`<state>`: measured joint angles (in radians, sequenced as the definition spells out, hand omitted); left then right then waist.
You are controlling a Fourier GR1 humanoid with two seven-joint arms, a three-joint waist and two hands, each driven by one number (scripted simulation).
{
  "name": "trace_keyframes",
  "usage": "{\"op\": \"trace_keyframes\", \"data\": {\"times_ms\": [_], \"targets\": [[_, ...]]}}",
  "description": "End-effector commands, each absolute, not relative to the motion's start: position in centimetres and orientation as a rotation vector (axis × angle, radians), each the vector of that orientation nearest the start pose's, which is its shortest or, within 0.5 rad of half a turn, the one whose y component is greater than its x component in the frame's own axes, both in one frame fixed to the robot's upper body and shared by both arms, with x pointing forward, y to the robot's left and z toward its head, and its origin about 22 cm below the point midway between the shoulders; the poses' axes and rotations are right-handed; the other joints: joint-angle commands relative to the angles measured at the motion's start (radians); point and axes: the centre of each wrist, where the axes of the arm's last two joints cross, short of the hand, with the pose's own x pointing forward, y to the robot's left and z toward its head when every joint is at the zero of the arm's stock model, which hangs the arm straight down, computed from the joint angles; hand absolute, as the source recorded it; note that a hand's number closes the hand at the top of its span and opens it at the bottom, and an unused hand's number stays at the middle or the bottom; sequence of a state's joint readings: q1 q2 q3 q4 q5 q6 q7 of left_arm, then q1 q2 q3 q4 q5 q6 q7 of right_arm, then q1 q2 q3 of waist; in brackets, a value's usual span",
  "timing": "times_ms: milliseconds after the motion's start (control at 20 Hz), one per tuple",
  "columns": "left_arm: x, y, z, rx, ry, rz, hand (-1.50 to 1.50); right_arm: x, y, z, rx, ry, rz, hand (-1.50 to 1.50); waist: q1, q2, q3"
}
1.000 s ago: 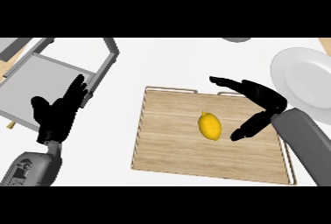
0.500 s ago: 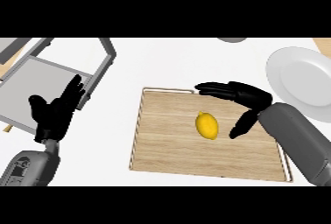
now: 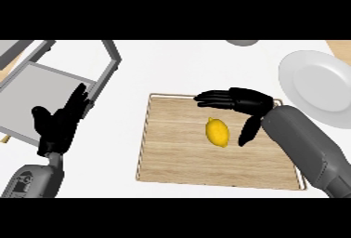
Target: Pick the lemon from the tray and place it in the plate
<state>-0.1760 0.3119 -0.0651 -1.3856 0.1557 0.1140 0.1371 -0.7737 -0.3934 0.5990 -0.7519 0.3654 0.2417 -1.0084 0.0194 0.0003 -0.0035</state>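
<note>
Over at the left, the robot's left hand rests above the white counter, fingers straight and pointing up and away, holding nothing. Its grey forearm runs out of view at the lower edge. Behind it sits a grey metal frame with a flat pale panel inside; its far corner is cut off at the upper left, so I cannot tell what it is.

Moving right, the wooden tray lies on the counter, a thin raised rim around it. The lemon lies on the tray's boards, a little above the middle. Its long axis runs away from the robot and back, tilted slightly, with a small pointed tip at the far end leaning a touch left.

The right hand hangs over the tray's far right part. Its fingers stretch leftward above the lemon's far tip, spread and only gently bent, while the thumb hangs down just beside the lemon's right flank. The lemon sits in the gap between fingers and thumb; whether anything touches it I cannot make out. The hand is unclenched, gripping nothing.

The grey forearm hides the tray's right edge. Farther right, the white plate stands well apart from the lemon, its right side cut off. A small grey object at the top edge is mostly out of view.
</note>
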Motion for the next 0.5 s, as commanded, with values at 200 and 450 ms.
{"op": "trace_keyframes", "data": {"times_ms": [200,450], "targets": [[28.5,27.7,2.3,0.167,-1.403,-0.093,0.0,39.9,-18.9,2.6,0.504,-1.885,1.703,-1.5,-0.003,0.003,0.004],[29.4,29.0,1.5,0.163,-1.424,-0.099,0.0,38.6,-17.4,0.4,0.487,-1.92,1.683,-1.5,-0.012,0.004,0.004]]}}
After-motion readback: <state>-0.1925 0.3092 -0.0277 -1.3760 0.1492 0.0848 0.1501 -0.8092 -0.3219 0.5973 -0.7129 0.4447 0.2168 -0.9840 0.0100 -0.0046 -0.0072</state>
